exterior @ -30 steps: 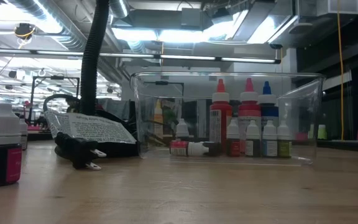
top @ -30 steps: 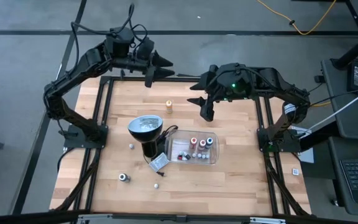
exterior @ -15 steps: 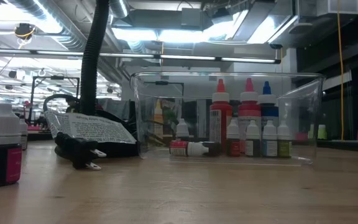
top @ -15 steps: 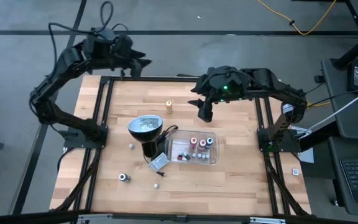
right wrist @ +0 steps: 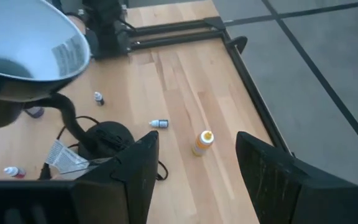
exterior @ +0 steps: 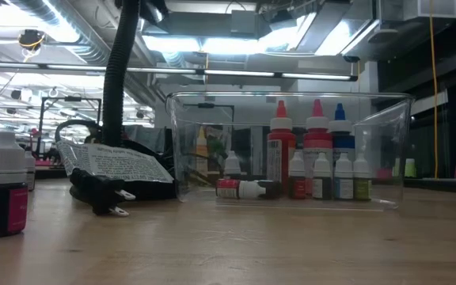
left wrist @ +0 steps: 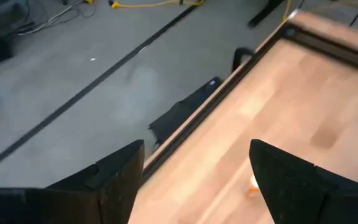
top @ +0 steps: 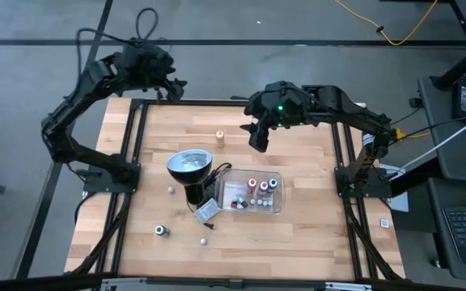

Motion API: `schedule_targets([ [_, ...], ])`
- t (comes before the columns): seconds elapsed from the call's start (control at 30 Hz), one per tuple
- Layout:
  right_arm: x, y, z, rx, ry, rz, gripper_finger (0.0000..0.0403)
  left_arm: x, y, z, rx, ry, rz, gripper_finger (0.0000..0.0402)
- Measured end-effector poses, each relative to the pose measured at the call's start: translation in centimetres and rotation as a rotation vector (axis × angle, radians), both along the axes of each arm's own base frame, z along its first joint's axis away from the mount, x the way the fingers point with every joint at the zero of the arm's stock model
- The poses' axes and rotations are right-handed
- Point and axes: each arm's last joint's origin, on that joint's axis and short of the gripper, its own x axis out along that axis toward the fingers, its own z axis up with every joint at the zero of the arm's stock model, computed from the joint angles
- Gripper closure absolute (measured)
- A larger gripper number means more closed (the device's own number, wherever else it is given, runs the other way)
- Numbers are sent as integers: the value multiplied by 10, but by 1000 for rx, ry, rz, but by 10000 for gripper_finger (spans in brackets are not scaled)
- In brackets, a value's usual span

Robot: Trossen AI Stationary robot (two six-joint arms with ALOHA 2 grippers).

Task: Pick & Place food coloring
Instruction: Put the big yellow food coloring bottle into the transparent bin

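An orange food coloring bottle point(top: 219, 138) stands alone on the far part of the wooden table; it also shows in the right wrist view point(right wrist: 202, 142). Several more little bottles point(exterior: 315, 170) stand in the clear tray point(top: 217, 194). Loose ones rest on the table at the near left point(top: 161, 230), point(top: 203, 241), point(top: 171, 191). My right gripper point(top: 256, 139) hangs open above the table, just right of the orange bottle, with nothing between its fingers point(right wrist: 197, 171). My left gripper point(top: 171, 87) hovers open over the table's far left edge, with nothing between its fingers point(left wrist: 197, 180).
A black lamp with a round silvery head point(top: 188, 164) stands left of the tray, its cord and tagged plug point(exterior: 101, 194) lying beside it. A dark bottle with a white cap point(exterior: 2, 190) stands close to the low camera. Black frame rails point(top: 140, 145) border the table.
My left gripper has swung from the middle of the far edge toward the table's far left corner and turned as it went. My right gripper has drifted a little toward the table's left, nearer the orange bottle. No bottle has moved.
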Motion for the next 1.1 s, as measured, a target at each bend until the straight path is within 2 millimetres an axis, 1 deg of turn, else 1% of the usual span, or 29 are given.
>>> schedule_targets([
  [0.1,0,-3,-1,-1,5,-10,188,7,12,-19,1,29,-39,113],
  [0.3,-1,-12,0,-34,-2,-111,188,17,36,-57,-51,-37,-176,120],
  [0.4,-2,-15,0,-37,-2,-125,188,19,44,-78,-91,-48,-212,120],
  [0.53,-2,-20,0,-8,-11,-135,188,20,49,-100,-99,-20,-243,121],
  [0.63,2,-34,-4,2,3,-154,188,19,53,-112,-104,-7,-236,121],
  [0.73,10,-57,-15,-14,44,-170,188,16,57,-119,-128,-25,-198,121],
  [0.83,21,-84,-32,12,90,-153,188,14,60,-122,-154,-46,-163,121],
  [0.97,43,-119,-69,63,189,-117,188,10,64,-126,-206,-70,-107,121],
  [1.03,55,-132,-89,81,231,-72,188,7,66,-126,-217,-84,-79,121],
  [1.1,65,-138,-108,93,276,-21,188,4,68,-126,-228,-96,-46,121],
])
